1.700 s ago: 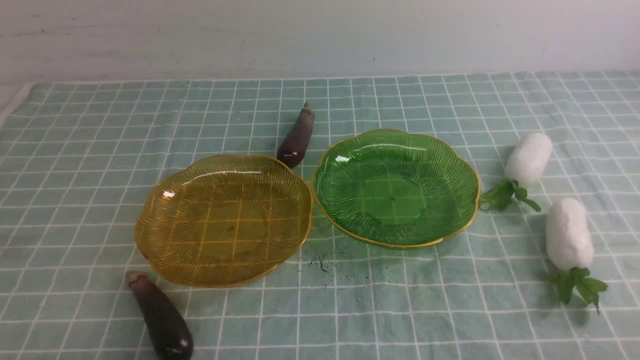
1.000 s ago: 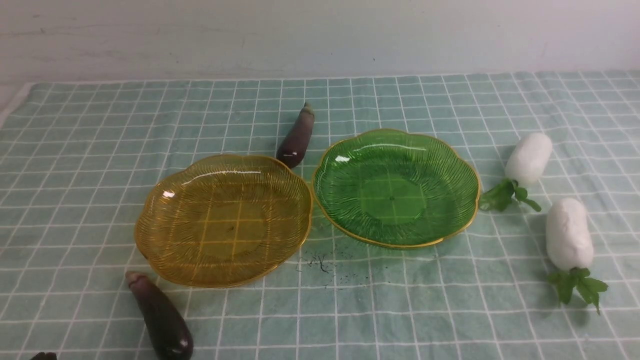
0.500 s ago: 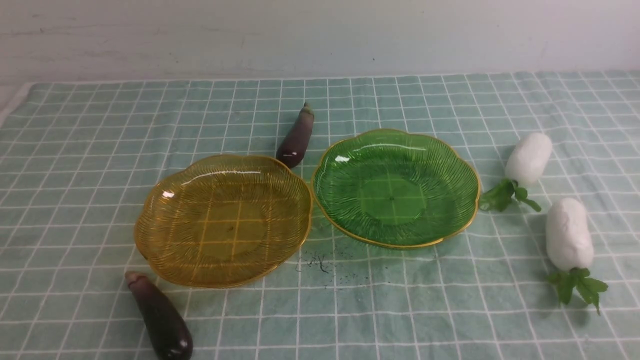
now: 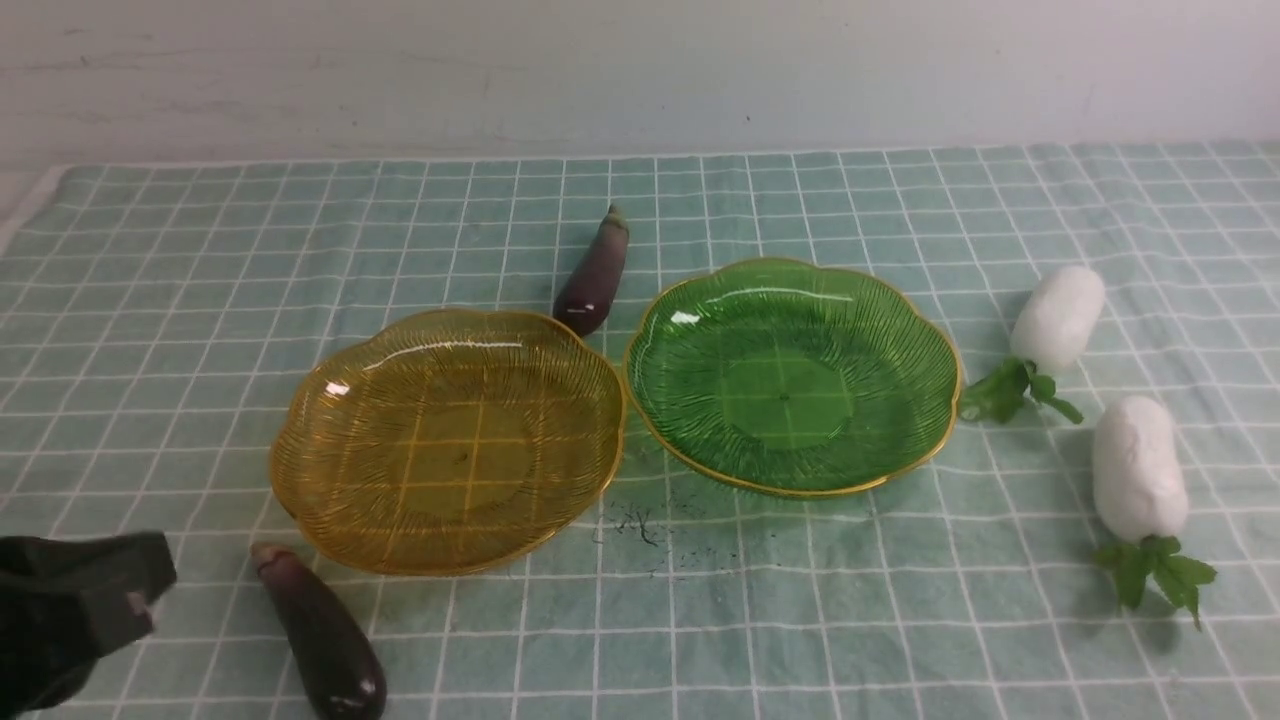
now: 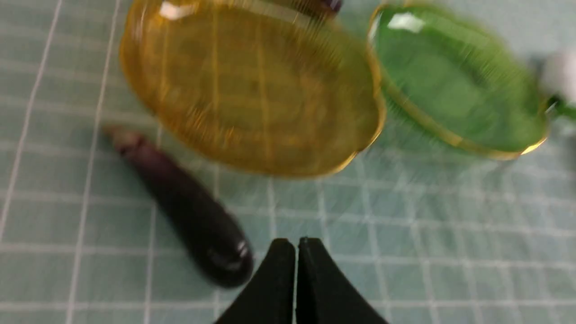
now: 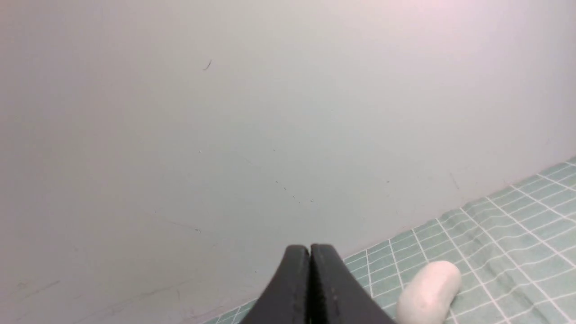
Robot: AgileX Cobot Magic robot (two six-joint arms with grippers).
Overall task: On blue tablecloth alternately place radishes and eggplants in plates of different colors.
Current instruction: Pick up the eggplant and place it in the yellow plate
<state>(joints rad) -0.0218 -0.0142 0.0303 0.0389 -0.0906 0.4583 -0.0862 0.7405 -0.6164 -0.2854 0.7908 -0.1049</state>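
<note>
Now left gripper (image 5: 297,245), closed and holding nothing, has entered front view near 1 eggplant (image 4: 320,635); right gripper (image 6: 310,252) also closed, 0 items plated, likely first pick.

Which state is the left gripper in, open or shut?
Shut: in the left wrist view, the left gripper's fingertips meet with nothing between them.

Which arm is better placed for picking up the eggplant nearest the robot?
Left, I'd judge: its shut gripper hovers near that eggplant, while the right wrist view shows mainly wall.
</note>
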